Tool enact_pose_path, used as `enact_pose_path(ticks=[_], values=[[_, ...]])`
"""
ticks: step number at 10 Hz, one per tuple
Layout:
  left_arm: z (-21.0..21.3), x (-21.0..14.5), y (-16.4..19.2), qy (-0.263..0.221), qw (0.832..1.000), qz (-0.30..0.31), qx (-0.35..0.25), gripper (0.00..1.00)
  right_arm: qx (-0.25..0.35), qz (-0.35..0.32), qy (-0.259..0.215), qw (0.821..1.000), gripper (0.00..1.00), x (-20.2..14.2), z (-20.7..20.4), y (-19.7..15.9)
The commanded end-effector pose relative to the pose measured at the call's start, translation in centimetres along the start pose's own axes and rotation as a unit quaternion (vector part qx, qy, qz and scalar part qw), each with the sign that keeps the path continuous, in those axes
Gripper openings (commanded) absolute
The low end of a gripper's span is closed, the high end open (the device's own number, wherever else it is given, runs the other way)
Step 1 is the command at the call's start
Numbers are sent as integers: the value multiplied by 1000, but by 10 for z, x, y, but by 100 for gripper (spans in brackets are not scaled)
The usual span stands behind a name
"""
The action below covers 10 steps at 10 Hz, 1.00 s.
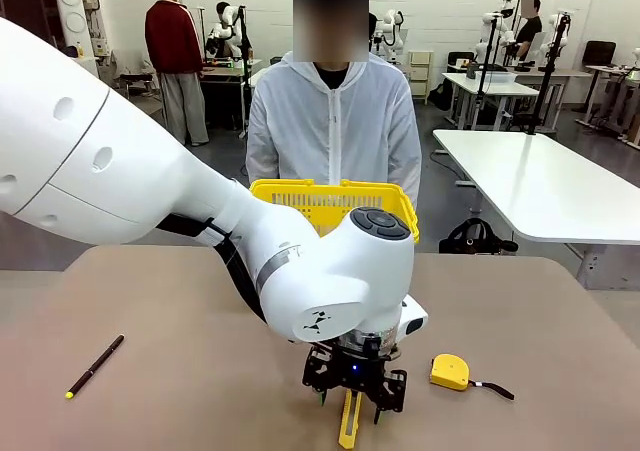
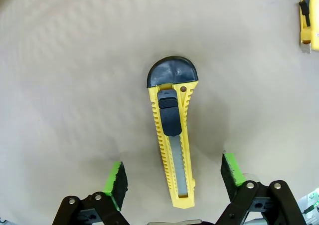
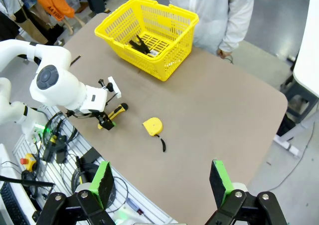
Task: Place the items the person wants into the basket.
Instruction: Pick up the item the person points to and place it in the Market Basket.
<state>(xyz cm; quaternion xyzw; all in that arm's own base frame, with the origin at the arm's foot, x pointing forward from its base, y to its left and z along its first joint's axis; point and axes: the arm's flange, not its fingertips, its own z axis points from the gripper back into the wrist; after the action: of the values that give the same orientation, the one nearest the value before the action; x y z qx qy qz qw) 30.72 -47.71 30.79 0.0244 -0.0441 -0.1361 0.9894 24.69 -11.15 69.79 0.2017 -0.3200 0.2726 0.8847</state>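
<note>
The yellow-and-black utility knife (image 2: 172,135) lies flat on the tan table, near its front edge (image 1: 348,423). My left gripper (image 2: 173,175) is lowered over it, open, with one green pad (image 2: 115,179) on each side of the handle and a gap between pads and knife. The front view has this gripper (image 1: 355,389) right above the knife. The yellow basket (image 1: 335,203) stands at the far side in front of the person (image 1: 333,121). A small dark thing (image 3: 141,44) lies in the basket (image 3: 149,33). My right gripper (image 3: 162,182) hangs high above the table, open and empty.
A yellow tape measure (image 1: 450,372) sits just right of the knife, and in the right wrist view it is the yellow block (image 3: 152,126). A thin black pen with a yellow tip (image 1: 95,366) lies at the front left. My left arm's white elbow blocks the table's middle.
</note>
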Motion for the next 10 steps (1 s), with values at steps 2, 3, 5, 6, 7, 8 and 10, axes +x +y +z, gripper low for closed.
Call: enact_pose_path(ticks=[2, 3, 5, 6, 7, 8, 10], values=[[-6, -3, -2, -15, 1000, 2, 16, 0, 8, 4, -3, 1000, 100, 0, -1, -1], [-5, -6, -4, -18, 1000, 6, 15, 40, 8, 4, -3, 1000, 100, 0, -1, -1], [-3, -1, -1, -16, 1000, 7, 13, 0, 8, 4, -3, 1000, 100, 0, -1, -1], [-2, -2, -1, -17, 1000, 9, 12, 0, 8, 4, -3, 1000, 100, 0, -1, -1], [-1, -5, -2, -16, 1000, 13, 7, 2, 8, 4, -3, 1000, 100, 0, -1, -1], [1, -2, 1, -10, 1000, 10, 0, 0, 8, 4, -3, 1000, 100, 0, -1, -1], [7, -1, 4, -9, 1000, 10, -9, 0, 8, 4, -3, 1000, 100, 0, -1, -1]])
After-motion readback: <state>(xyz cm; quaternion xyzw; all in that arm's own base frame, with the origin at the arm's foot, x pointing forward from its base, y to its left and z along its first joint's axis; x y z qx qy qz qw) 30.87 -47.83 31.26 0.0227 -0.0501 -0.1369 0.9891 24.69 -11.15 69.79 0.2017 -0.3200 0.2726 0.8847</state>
